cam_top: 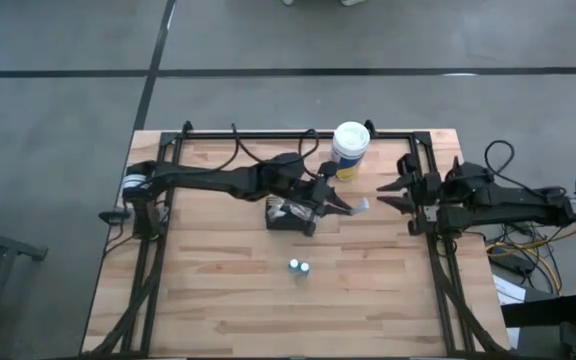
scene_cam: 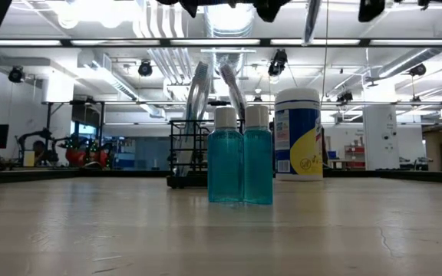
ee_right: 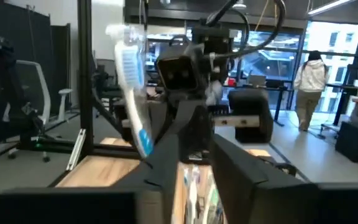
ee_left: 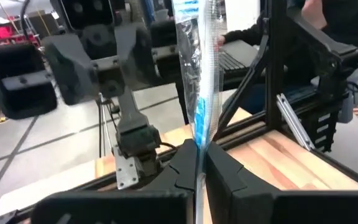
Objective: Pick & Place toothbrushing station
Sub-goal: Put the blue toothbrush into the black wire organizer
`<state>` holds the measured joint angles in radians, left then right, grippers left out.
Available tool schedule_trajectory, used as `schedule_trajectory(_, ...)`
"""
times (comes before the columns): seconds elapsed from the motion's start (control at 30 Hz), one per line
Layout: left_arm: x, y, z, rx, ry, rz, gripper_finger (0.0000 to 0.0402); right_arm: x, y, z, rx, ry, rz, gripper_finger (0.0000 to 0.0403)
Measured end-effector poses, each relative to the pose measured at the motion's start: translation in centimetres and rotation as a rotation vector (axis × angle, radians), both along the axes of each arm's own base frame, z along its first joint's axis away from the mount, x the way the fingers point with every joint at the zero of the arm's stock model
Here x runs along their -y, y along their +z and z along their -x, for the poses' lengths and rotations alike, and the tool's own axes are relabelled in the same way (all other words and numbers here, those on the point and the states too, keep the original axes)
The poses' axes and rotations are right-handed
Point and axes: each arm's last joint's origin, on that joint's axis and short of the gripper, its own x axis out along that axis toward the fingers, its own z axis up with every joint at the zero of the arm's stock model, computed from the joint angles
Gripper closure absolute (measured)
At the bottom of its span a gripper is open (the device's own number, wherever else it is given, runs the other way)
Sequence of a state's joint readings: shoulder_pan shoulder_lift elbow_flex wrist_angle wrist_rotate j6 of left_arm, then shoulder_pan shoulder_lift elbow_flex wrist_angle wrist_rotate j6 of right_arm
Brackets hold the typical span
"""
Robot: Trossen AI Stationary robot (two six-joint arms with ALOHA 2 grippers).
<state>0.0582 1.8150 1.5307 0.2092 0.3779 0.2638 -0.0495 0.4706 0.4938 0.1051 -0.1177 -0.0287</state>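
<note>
Two dark arms work over the pale wooden desk [cam_top: 218,290], which is ringed by a black metal frame. The left arm reaches in across the desk's middle, and its fingers [ee_left: 201,165] are pressed shut on a toothbrush sealed in clear plastic wrap [ee_left: 197,68]; the left wrist view shows the packet pinched tightly between the two dark pads and standing up from them. From above, that gripper [cam_top: 336,203] sits just beside the small black rectangular mesh caddy [cam_top: 291,214], with the wrapped brush [cam_top: 356,207] jutting out towards the right arm. The caddy stands near the centre of the desk, a little towards the far edge, and the level view shows toothbrushes standing upright in it [scene_cam: 186,157]. Just behind and to the right of the caddy stands a white cylindrical canister with a yellow and blue label [cam_top: 349,150], upright and apart from it. Nearer the front edge, two small bottles of blue-green liquid with white caps [cam_top: 299,267] stand side by side, touching, well apart from the caddy. The right arm is moving at the desk's right edge, its fingers [cam_top: 396,194] spread a little way apart and holding nothing. A person in a pale top [ee_right: 311,87] stands far off in the room beyond.
</note>
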Motion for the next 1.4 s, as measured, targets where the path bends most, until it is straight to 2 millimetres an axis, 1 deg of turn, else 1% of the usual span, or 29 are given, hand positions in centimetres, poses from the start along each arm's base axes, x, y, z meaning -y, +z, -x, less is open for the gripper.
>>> schedule_trajectory(0.13,-0.4,0.6,0.0,0.027,0.007,-0.003,0.0390,-0.2,1.2,-1.6,-0.034,0.026,0.031,0.0253)
schedule_trajectory(0.3,-1.0,0.3,0.0,0.012,0.024,-0.005,0.0390,-0.6,1.3,-4.1,-0.117,0.086,0.069,0.0191)
schedule_trajectory(0.47,-1.7,0.2,0.1,0.014,0.039,-0.005,0.0390,-0.9,1.9,-6.2,-0.149,0.118,0.079,0.0153)
schedule_trajectory(0.6,-1.7,0.1,0.0,0.010,0.040,-0.005,0.0390,-0.9,2.4,-7.4,-0.159,0.123,0.082,0.0144)
schedule_trajectory(0.67,-1.7,0.2,0.0,0.012,0.040,-0.005,0.0390,-0.9,2.5,-7.7,-0.165,0.123,0.083,0.0153)
schedule_trajectory(0.77,-1.7,0.1,0.0,0.011,0.040,-0.005,0.0390,-0.9,2.5,-7.8,-0.164,0.121,0.085,0.0187)
schedule_trajectory(0.87,-1.7,0.1,0.0,0.009,0.040,-0.004,0.0390,-0.9,2.4,-7.7,-0.164,0.117,0.097,0.0242)
schedule_trajectory(1.07,-1.7,0.1,0.0,0.010,0.040,-0.003,0.0390,-0.9,3.0,-6.9,-0.125,0.111,0.108,0.0372)
schedule_trajectory(1.1,-1.7,0.1,0.0,0.009,0.040,0.001,0.0390,-0.9,3.0,-6.8,-0.123,0.110,0.117,0.0381)
schedule_trajectory(1.2,-1.7,0.2,0.0,0.009,0.040,0.004,0.0383,-0.9,3.0,-6.8,-0.123,0.108,0.118,0.0386)
schedule_trajectory(1.33,-1.7,0.1,0.1,-0.002,0.029,0.018,0.0360,-0.9,2.9,-6.9,-0.132,0.109,0.120,0.0390)
schedule_trajectory(1.4,-1.6,0.5,0.5,-0.019,0.010,0.018,0.0344,-0.9,2.7,-6.8,-0.146,0.113,0.118,0.0390)
